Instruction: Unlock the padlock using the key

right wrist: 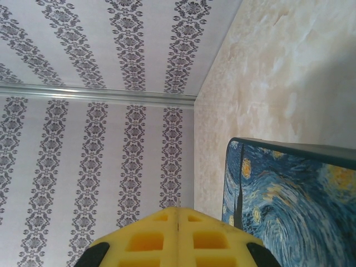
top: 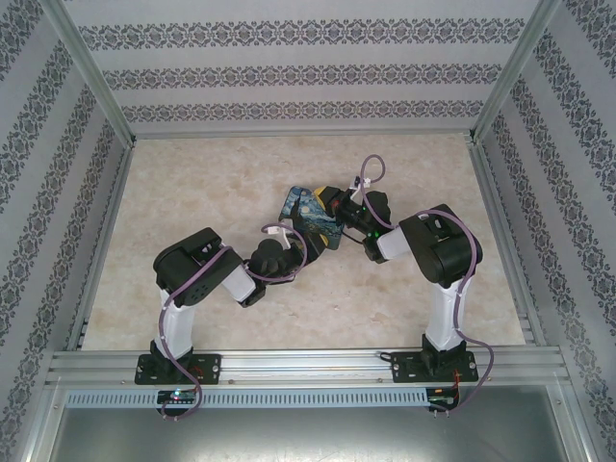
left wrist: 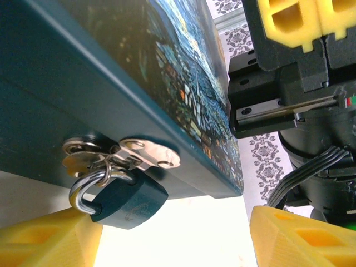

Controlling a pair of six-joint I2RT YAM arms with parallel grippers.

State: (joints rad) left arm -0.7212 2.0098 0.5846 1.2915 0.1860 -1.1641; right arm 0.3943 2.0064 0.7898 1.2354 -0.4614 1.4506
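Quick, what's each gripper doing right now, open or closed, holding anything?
Left gripper: open, the padlock hanging between its fingers.
Right gripper: closed, fingers pressed together; whether anything is pinched cannot be told.

Soft, even light from above fills the overhead view. The worktop (top: 212, 173) around the box (top: 313, 219) is bright, with faint shadows beside the arms. From the left wrist, the box's front side is dark and the worktop below it is blown out white. The padlock (left wrist: 130, 200) shackle glints, and the left gripper (left wrist: 172, 245) jaws are blurred.
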